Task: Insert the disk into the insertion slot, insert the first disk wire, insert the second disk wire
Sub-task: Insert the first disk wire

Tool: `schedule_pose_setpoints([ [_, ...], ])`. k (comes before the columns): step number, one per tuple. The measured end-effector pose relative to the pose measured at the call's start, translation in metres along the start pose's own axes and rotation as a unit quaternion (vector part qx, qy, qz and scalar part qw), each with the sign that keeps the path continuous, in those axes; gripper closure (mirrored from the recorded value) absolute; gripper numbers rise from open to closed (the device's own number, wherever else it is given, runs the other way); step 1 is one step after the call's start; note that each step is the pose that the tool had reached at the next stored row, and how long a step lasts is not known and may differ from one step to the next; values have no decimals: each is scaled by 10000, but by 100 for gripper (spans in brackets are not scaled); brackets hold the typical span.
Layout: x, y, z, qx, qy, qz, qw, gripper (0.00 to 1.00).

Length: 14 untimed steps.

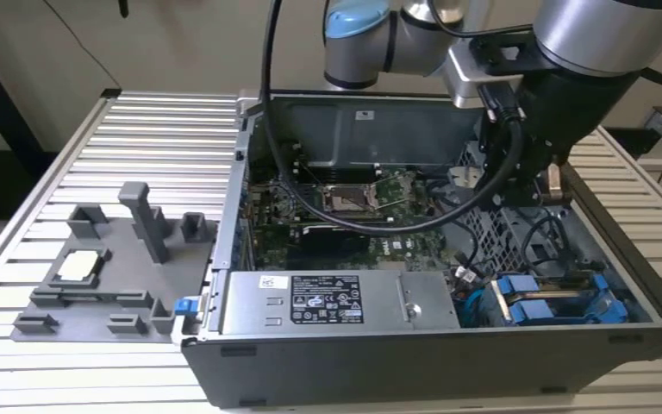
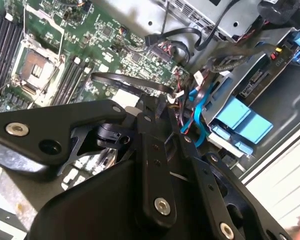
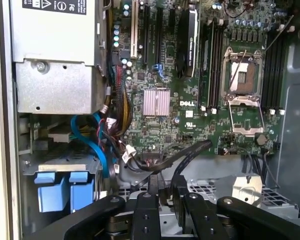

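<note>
1. Presently, the black gripper (image 3: 166, 182) hangs inside the open dark-grey computer case (image 1: 423, 366), at the edge of the green motherboard (image 3: 190, 117).
2. Its jaws are partly open, though I cannot tell whether they are pinching anything; a flat black cable (image 3: 190, 151) loops just beside them.
3. In the exterior view, the disk (image 1: 534, 309), showing its bright blue plastic carrier, sits at six o'clock from the arm's wrist, inside the perforated grey metal insertion slot (image 1: 483, 226).
4. At nine o'clock from the disk lies the grey labelled power supply box (image 1: 320, 302).
</note>
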<state>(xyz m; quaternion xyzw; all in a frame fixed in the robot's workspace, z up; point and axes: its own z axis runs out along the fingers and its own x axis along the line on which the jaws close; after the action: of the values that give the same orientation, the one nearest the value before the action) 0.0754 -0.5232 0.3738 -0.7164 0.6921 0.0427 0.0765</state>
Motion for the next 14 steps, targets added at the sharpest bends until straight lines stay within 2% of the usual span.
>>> schedule_pose_setpoints([
  [6, 0, 0, 1, -7, -2, -43, 10000, 73],
  [7, 0, 0, 1, -8, -2, -48, 10000, 75],
  [8, 0, 0, 1, -9, -3, -53, 10000, 82],
  [10, 0, 0, 1, -11, -3, -63, 10000, 82],
  [11, 0, 0, 2, -12, -4, -68, 10000, 89],
  [14, 0, -1, 1, -14, -4, -82, 10000, 89],
])
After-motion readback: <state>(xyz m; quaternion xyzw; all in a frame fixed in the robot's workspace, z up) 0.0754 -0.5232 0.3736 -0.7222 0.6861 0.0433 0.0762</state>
